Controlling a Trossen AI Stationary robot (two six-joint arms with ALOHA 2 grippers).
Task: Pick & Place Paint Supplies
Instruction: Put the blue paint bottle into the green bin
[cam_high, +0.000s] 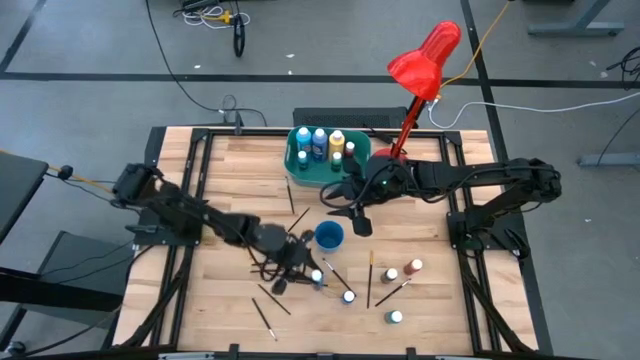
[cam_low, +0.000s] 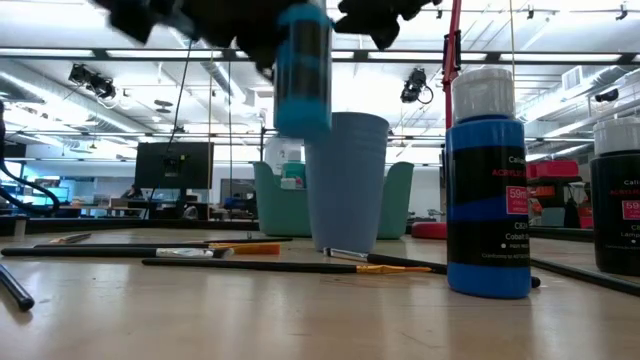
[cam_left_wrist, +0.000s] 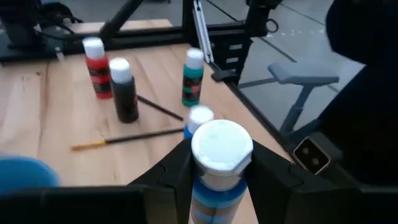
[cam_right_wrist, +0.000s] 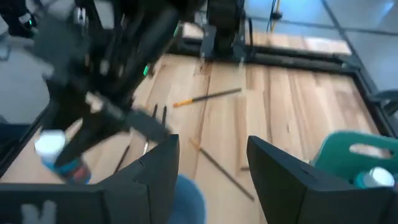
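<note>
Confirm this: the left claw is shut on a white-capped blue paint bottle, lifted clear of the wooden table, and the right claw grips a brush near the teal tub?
One error: the right claw is open and empty, as the right wrist view shows. The left claw does hold the white-capped blue paint bottle off the wooden table, near the blue cup.
</note>
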